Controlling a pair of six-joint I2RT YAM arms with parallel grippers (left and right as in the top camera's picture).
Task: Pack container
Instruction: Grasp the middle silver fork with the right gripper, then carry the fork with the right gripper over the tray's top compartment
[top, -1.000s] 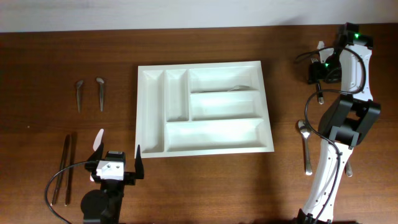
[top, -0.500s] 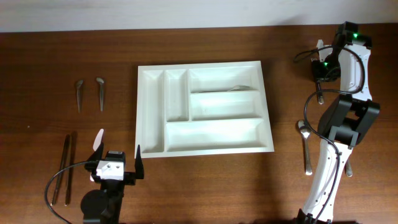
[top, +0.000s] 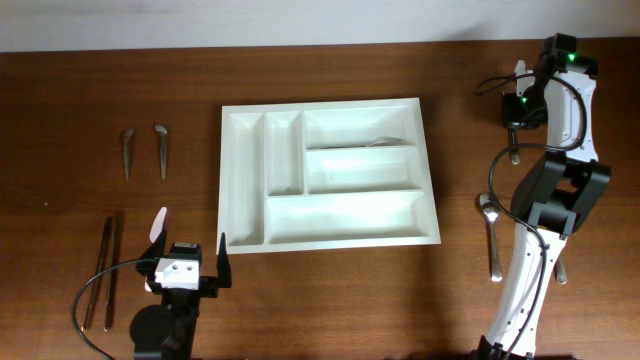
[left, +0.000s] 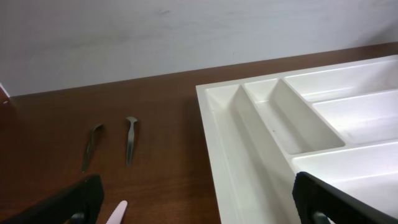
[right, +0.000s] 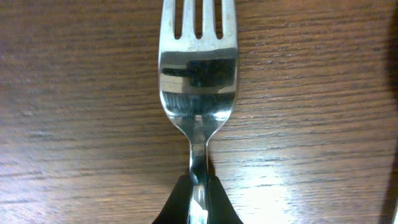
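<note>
A shiny steel fork (right: 198, 68) was clamped by the right gripper (right: 198, 190) — seemingly shifted slightly since before — bound for the large white plastic cutlery tray (top: 330, 244); the left gripper (top: 190, 238) was left spread.

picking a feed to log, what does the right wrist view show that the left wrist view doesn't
Only the right wrist view: a fork, the right claw shut on its neck, tines pointing up the frame. Only the left wrist view: the white container, two small metal utensils left of it, and the open left claw. Both: the brown wooden table.
</note>
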